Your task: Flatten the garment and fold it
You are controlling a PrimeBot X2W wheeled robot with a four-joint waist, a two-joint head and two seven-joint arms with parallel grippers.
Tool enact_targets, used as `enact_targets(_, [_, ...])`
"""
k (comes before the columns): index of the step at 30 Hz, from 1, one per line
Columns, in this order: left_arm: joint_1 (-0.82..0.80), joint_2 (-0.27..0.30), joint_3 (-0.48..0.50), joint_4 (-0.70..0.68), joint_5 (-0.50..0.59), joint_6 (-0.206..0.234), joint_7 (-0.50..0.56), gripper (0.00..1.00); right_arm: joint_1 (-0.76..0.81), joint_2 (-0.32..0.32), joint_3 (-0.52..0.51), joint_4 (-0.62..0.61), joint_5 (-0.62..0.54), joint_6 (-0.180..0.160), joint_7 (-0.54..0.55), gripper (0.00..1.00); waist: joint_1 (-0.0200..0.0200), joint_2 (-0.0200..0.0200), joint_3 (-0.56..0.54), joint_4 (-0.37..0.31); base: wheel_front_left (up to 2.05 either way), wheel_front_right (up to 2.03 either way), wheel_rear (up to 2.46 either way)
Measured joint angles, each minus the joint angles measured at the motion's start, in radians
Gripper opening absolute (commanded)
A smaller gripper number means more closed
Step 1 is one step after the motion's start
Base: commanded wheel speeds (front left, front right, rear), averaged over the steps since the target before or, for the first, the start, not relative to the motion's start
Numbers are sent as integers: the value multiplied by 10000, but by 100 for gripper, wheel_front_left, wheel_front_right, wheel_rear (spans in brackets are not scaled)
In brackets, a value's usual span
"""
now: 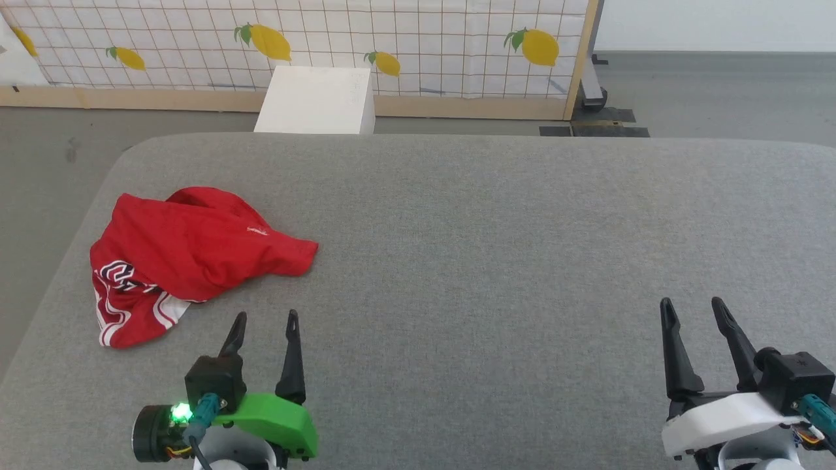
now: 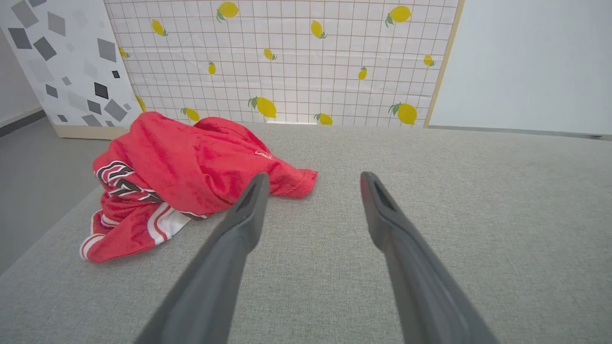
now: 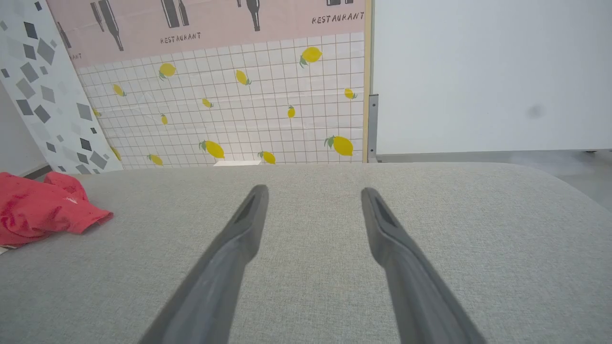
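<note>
Near the left edge of the grey fabric-covered counter [image 1: 490, 261] lies the garment [image 1: 189, 254], bunched in a crumpled heap rather than spread flat. Its plain red cloth is thrown over the top. One flap reaches out towards the middle of the counter and ends in a hemmed edge. On the side of the heap closest to the left edge and the front edge, red-and-white striped trim, a white panel and dark, white-outlined lettering show from under the red layer. The lettering is too folded to read.

The left end effector [image 1: 266, 316] sits by the front edge, just beside the heap's front right side. Its two dark fingers are spread wide with nothing between them. From the head view, its fingertips stand apart from the cloth. In the left wrist view the garment [image 2: 191, 162] lies ahead and to the left of the spread fingers [image 2: 248, 210], over bare grey fabric.

The right end effector [image 1: 691, 301] is near the front right corner of the counter, well apart from the garment. It is likewise spread and empty, over bare surface. The right wrist view shows the red heap [image 3: 43, 210] at its far left.

Beyond the far edge, a white box [image 1: 317, 98] stands on the floor against a gridded panel printed with lemons [image 1: 424, 46].
</note>
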Motion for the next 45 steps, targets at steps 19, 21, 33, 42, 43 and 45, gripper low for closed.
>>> enact_targets(19, [0,0,-190,311,-163,113,-410,100,77,2,-136,247,272,0,-426,100,0,0,1,17,0,0,0])
enact_targets(21, [0,0,-215,345,-190,113,-441,100,97,2,-150,276,330,0,-439,100,0,0,9,18,0,0,0])
enact_targets(33, [0,0,-320,541,-435,119,-704,100,232,2,-238,412,508,0,-708,100,0,0,-8,42,0,0,0])
enact_targets(42, [0,0,-385,681,-510,121,-840,100,235,2,-286,560,504,0,-872,100,0,0,1,135,0,0,0])
enact_targets(43, [0,0,-385,694,-510,121,-840,100,235,2,-282,581,499,0,-874,100,0,0,0,159,0,0,0])
enact_targets(45, [0,0,-357,696,-529,146,-865,100,235,2,-265,598,451,0,-874,100,0,0,-6,218,0,0,0])
